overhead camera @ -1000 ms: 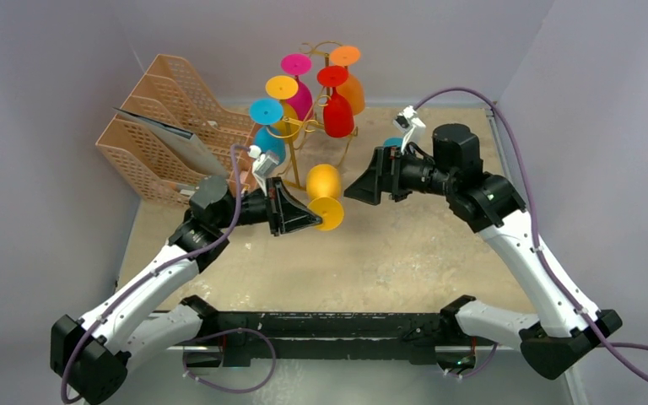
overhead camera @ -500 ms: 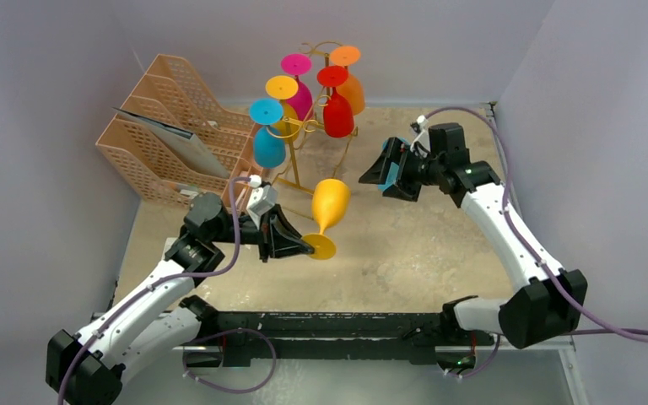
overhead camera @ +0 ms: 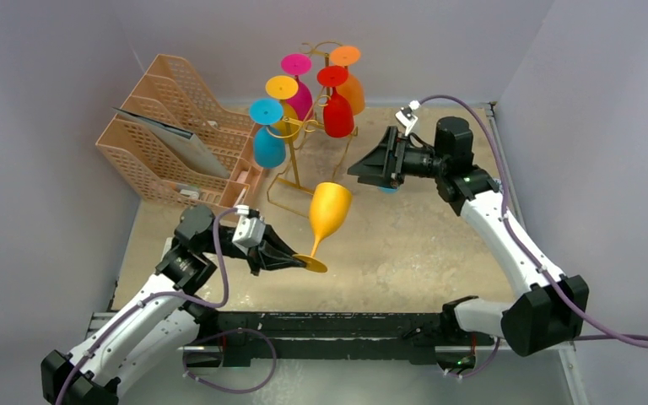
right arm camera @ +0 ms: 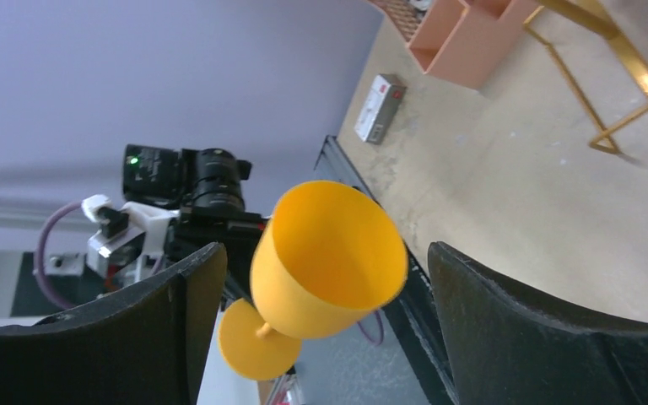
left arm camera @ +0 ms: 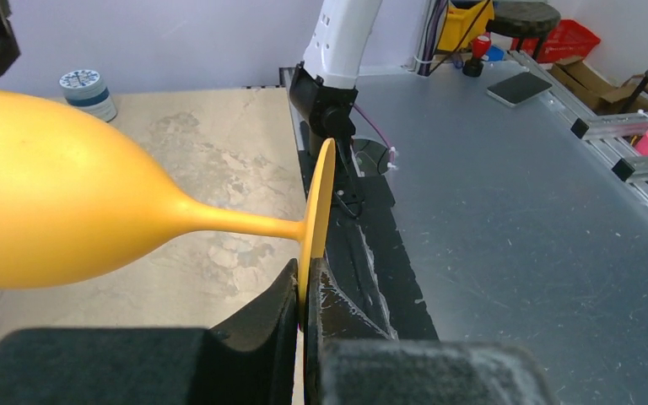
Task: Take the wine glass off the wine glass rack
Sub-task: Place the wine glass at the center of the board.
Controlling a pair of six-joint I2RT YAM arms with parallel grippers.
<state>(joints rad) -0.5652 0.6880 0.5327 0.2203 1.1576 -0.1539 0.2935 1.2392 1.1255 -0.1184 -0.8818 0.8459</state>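
Table (overhead camera: pixel 405 253), seen from above: wine glass rack (overhead camera: pixel 296 173) at rear centre, hanging glasses (overhead camera: pixel 337 114) on it; file organizer (overhead camera: pixel 173 139) to its left; wine glass (overhead camera: pixel 330 207) before the rack, foot in left gripper (overhead camera: pixel 302 260); right gripper (overhead camera: pixel 356 171) right of the rack, apart from that glass.

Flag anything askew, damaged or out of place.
The yellow wine glass is off the gold rack, tilted, pinched only by its foot's edge in the left end effector. Nothing looks spilled or broken.
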